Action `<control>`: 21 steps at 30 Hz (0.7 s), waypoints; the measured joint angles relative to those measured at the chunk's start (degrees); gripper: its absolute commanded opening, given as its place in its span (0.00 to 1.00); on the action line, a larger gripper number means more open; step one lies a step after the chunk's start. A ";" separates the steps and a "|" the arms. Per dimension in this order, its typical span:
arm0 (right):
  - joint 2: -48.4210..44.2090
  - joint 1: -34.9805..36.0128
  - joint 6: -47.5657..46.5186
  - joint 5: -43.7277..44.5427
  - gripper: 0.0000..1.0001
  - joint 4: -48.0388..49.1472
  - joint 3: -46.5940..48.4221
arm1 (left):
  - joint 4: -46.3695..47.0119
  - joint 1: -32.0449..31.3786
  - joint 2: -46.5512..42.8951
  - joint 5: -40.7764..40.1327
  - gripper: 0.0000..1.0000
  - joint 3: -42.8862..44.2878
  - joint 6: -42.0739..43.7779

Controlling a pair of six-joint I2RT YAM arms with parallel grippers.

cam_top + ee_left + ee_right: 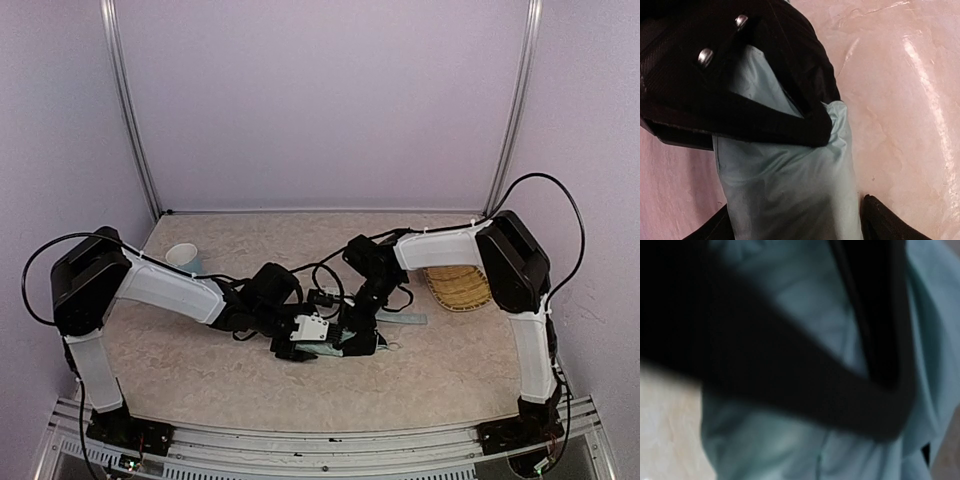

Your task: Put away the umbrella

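The umbrella [790, 185] is a folded bundle of pale mint-green fabric lying on the table. In the top view both arms meet over it, and only a pale end [405, 318] shows to their right. My left gripper [795, 227] stands open, one black finger on each side of the bundle, the right finger [890, 222] just clear of the fabric. My right gripper [765, 85] is shut across the far part of the bundle, with fabric between its black fingers. The right wrist view is blurred and shows mint fabric [790, 450] under a black bar.
A light blue cup [183, 256] stands at the back left of the table. A woven straw tray [458, 286] lies at the right, under the right arm's elbow. Purple walls with metal rails close in the table on three sides.
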 measured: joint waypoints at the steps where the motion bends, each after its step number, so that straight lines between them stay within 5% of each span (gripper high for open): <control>1: 0.09 -0.02 0.22 -0.20 0.35 -0.02 0.09 | -0.44 -0.04 0.63 -0.39 0.68 0.83 -0.20; 5: -0.02 -0.20 0.83 -0.22 0.45 0.17 0.02 | -4.81 -0.37 2.99 -2.27 0.49 5.07 -0.76; 6: -0.17 -0.22 1.09 0.00 0.56 0.35 -0.09 | -6.16 -0.39 3.41 -2.34 0.44 5.92 -0.94; 8: -0.52 -0.28 1.86 0.79 0.96 0.96 -0.52 | -7.74 -0.44 4.17 -2.71 0.39 7.30 -1.09; 9: -0.90 -0.28 2.10 0.46 1.00 1.55 -0.92 | -8.31 -0.44 4.50 -2.89 0.35 8.04 -1.07; 15: -5.75 -1.40 2.91 6.78 1.00 6.58 -5.07 | -8.11 -1.03 4.76 -2.54 0.00 9.31 0.87; 21: -12.35 -1.38 4.92 13.68 1.00 12.35 -11.26 | -7.17 -1.55 6.32 -3.06 0.00 10.93 1.27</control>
